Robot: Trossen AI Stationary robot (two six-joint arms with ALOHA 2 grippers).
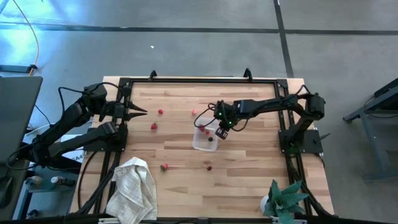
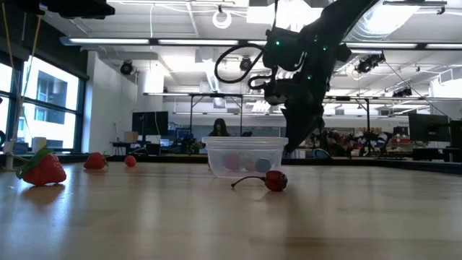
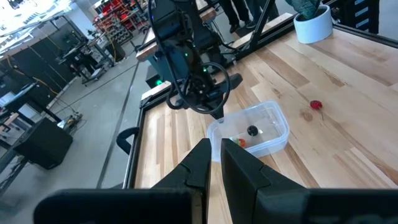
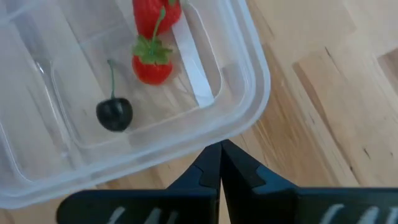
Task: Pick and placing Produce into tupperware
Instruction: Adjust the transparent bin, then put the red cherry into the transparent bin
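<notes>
1. On the wooden table, the two dark arms are seen at opposite sides: the left gripper is held at the left edge, well apart from the container, its fingers pressed together on nothing.
2. At the front edge, a white cloth towel is crumpled on the left and a teal leafy plant is stood at the right corner.
3. Near the table's centre, the clear tupperware is set; the right gripper is poised just above its right rim, fingers closed and empty.
4. Inside the tupperware, two red strawberries and a dark cherry are contained.
5. Loose produce is scattered around it: strawberries to the left and front, and a red cherry on the near side.
</notes>
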